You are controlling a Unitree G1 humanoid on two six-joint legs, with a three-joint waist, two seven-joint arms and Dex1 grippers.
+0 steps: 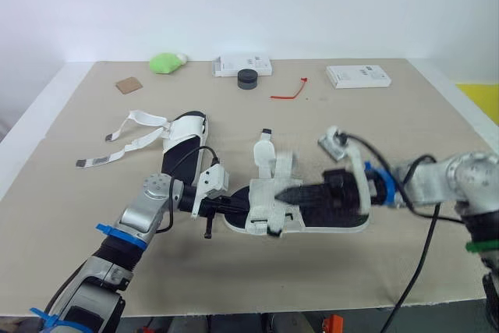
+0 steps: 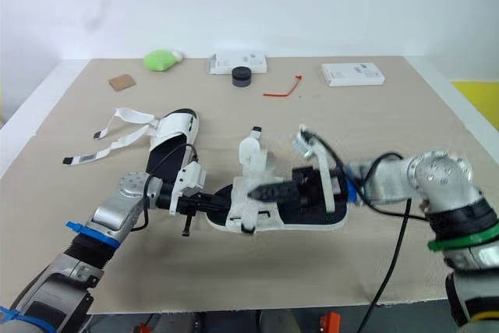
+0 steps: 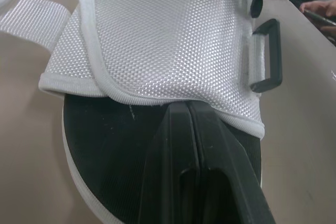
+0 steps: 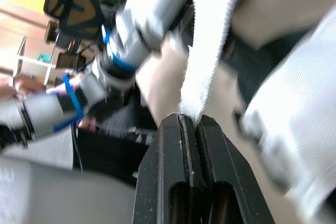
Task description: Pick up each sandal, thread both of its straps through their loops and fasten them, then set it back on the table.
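A white sandal with a black sole point(image 1: 327, 220) lies mid-table, toe pointing left. My left gripper point(image 1: 238, 205) is at its toe, fingers shut with the tips point(image 3: 188, 109) at the hem of the white woven upper point(image 3: 157, 35). My right gripper point(image 1: 282, 191) reaches in from the heel side and is shut on a white strap point(image 4: 207, 56) over the upper. A black loop point(image 3: 268, 56) sits at the upper's side. The second sandal point(image 1: 185, 134) lies behind to the left, its straps point(image 1: 129, 142) spread loose on the table.
Along the table's far edge stand a green lump point(image 1: 166, 61), a brown card point(image 1: 129, 84), two white boxes point(image 1: 242, 64) point(image 1: 358, 76), a black puck point(image 1: 248, 78) and a red tie point(image 1: 290, 91). A person's hand point(image 3: 317, 9) shows beyond the sandal.
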